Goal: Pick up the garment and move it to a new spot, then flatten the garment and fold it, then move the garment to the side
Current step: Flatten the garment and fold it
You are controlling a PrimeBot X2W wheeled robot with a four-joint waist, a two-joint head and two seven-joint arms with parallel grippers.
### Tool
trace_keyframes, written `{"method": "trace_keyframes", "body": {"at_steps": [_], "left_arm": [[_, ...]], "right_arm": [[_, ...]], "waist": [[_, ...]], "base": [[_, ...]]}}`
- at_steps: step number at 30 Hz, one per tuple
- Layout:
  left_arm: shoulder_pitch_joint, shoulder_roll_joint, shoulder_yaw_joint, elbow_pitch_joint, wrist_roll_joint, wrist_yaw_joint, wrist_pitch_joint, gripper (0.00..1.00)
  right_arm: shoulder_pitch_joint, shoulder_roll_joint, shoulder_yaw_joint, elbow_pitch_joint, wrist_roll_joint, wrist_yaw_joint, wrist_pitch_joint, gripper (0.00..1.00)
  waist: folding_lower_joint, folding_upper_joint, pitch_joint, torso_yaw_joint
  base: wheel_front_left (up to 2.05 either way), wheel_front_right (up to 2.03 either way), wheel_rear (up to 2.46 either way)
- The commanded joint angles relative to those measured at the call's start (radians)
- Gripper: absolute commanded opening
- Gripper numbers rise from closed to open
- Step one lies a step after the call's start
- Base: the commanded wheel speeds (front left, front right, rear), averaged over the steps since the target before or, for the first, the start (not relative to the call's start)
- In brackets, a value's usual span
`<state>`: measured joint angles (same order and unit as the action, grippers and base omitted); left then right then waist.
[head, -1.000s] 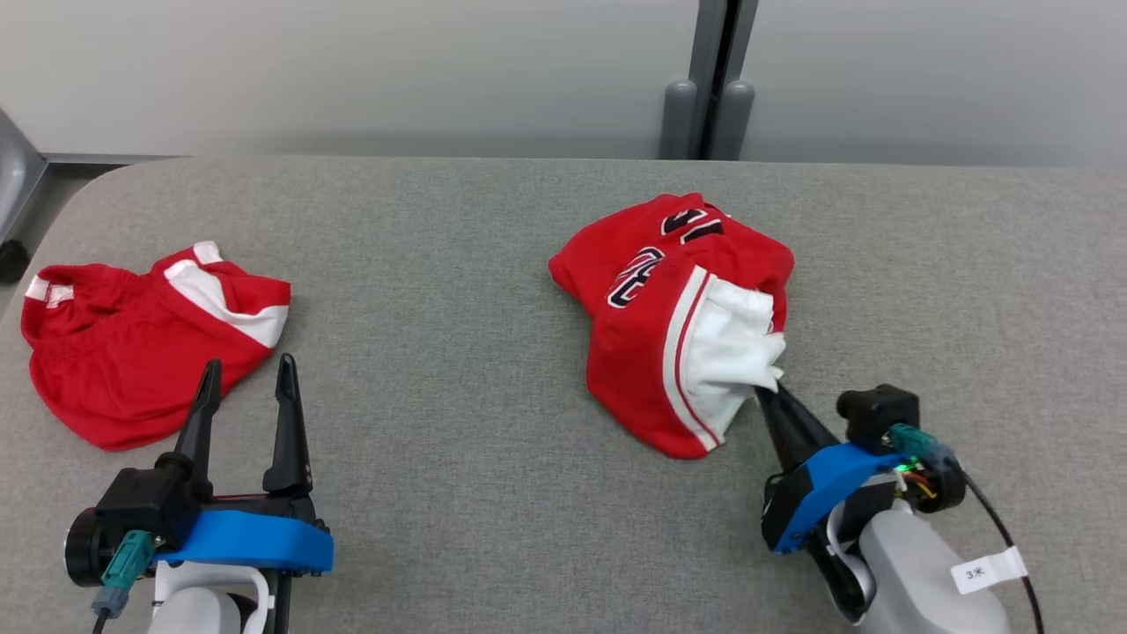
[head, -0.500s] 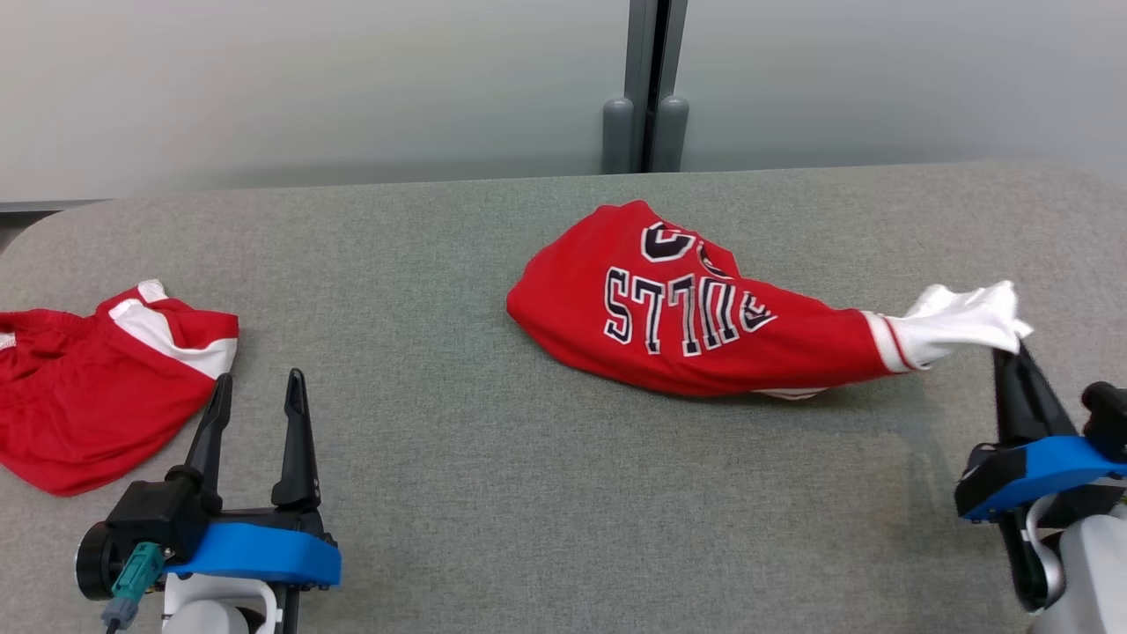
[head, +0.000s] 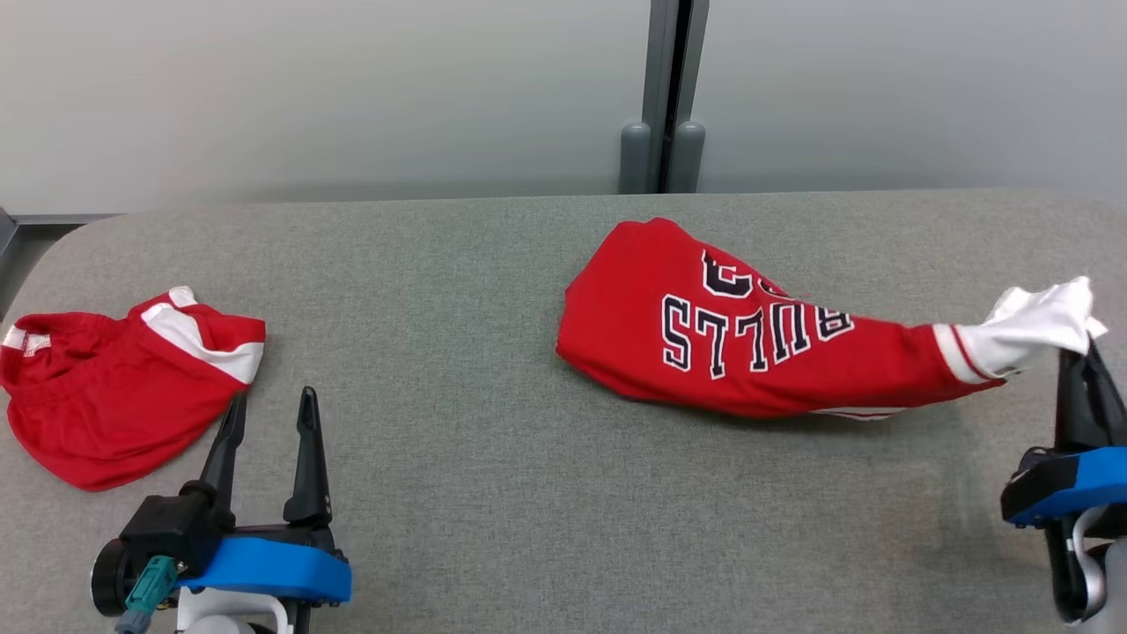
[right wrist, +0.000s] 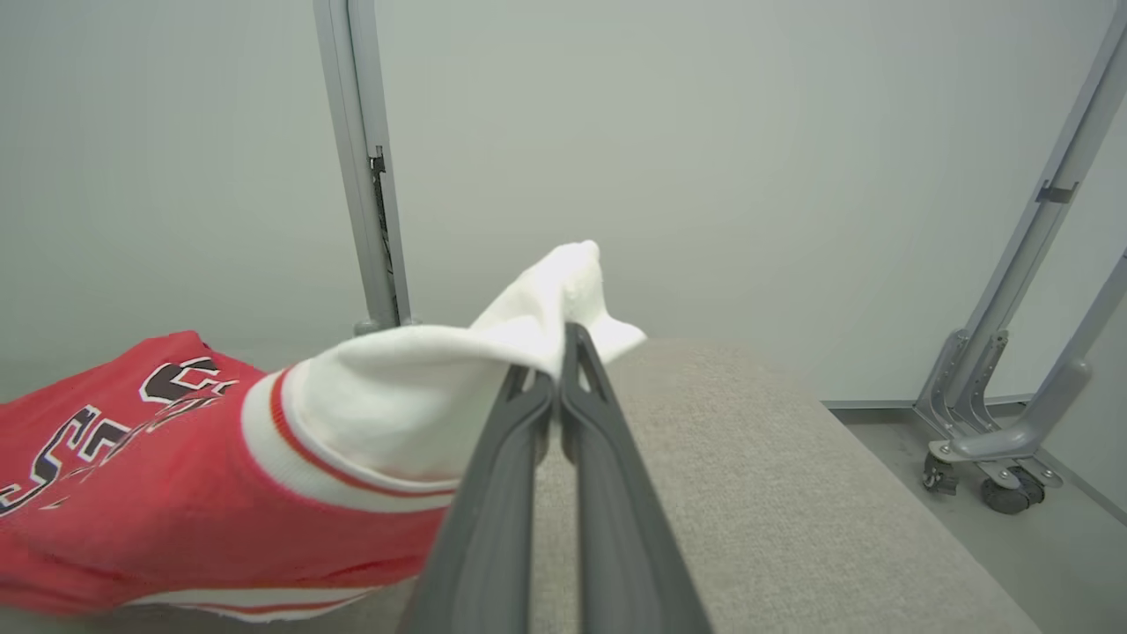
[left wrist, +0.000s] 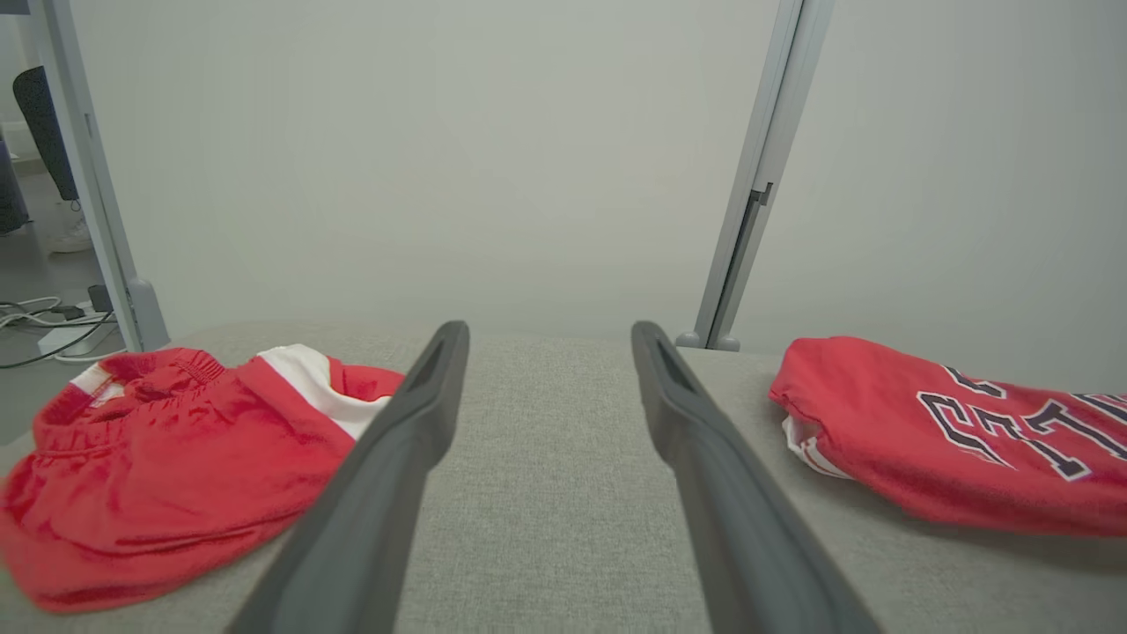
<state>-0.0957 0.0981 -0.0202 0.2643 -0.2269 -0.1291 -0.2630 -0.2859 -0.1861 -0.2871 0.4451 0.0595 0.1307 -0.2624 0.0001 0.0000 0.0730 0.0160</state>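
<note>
The garment (head: pixel 757 348) is a red jersey with dark "BULLS" lettering and a white end, stretched out across the grey table. Its white end (head: pixel 1039 321) is lifted at the far right, pinched by my right gripper (head: pixel 1079 352), which is shut on it. In the right wrist view the white cloth (right wrist: pixel 458 387) drapes over my closed fingertips, and the right gripper (right wrist: pixel 563 339) holds it above the table. My left gripper (head: pixel 273 405) stands open at the lower left with nothing between its fingers. The left gripper (left wrist: pixel 546 339) points at bare table, the jersey (left wrist: pixel 951 436) to its right.
A second red garment with white trim (head: pixel 114 379) lies crumpled at the table's left end, also (left wrist: pixel 176 458) in the left wrist view. The table's right edge (right wrist: pixel 880 493) drops to the floor, where a wheeled metal frame (right wrist: pixel 995 458) stands. A grey post (head: pixel 662 132) rises behind the table.
My right gripper has pulled the jersey's white end to the right and up, drawing the bunched jersey out long. The head camera has also shifted. The left gripper has stayed open in place.
</note>
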Motion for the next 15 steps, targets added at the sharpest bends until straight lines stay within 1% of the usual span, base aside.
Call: {"method": "trace_keyframes", "body": {"at_steps": [1, 5, 8, 11, 15], "left_arm": [[0.009, 0.002, 0.001, 0.001, 0.0, -0.002, -0.003, 1.0], [0.011, -0.002, 0.005, -0.001, 0.002, -0.002, -0.003, 1.0], [-0.001, -0.003, 0.001, 0.0, 0.001, -0.002, -0.003, 1.0], [-0.012, -0.003, -0.002, -0.004, 0.0, -0.002, -0.003, 1.0], [-0.021, 0.001, -0.004, -0.002, -0.002, -0.002, -0.003, 1.0]], "right_arm": [[0.011, 0.013, 0.012, -0.004, -0.003, 0.0, -0.004, 0.0], [-0.021, 0.036, 0.062, -0.022, 0.006, 0.0, -0.004, 0.0], [-0.064, 0.055, 0.124, -0.041, 0.017, 0.0, -0.004, 0.0], [-0.118, 0.079, 0.22, -0.045, 0.032, 0.0, -0.004, 0.0], [-0.212, 0.111, 0.353, -0.021, 0.06, 0.0, -0.004, 0.0]], "waist": [[-0.0001, 0.0, -0.001, 0.001], [-0.0001, 0.0, 0.001, 0.003], [-0.0001, 0.0, 0.007, 0.008], [-0.0001, 0.0, 0.013, 0.017], [-0.0001, 0.0, 0.022, 0.042]], "base": [[0.0, 0.0, 0.0], [0.0, 0.0, 0.0], [0.0, 0.0, 0.0], [0.0, 0.0, 0.0], [0.0, 0.0, 0.0]]}}
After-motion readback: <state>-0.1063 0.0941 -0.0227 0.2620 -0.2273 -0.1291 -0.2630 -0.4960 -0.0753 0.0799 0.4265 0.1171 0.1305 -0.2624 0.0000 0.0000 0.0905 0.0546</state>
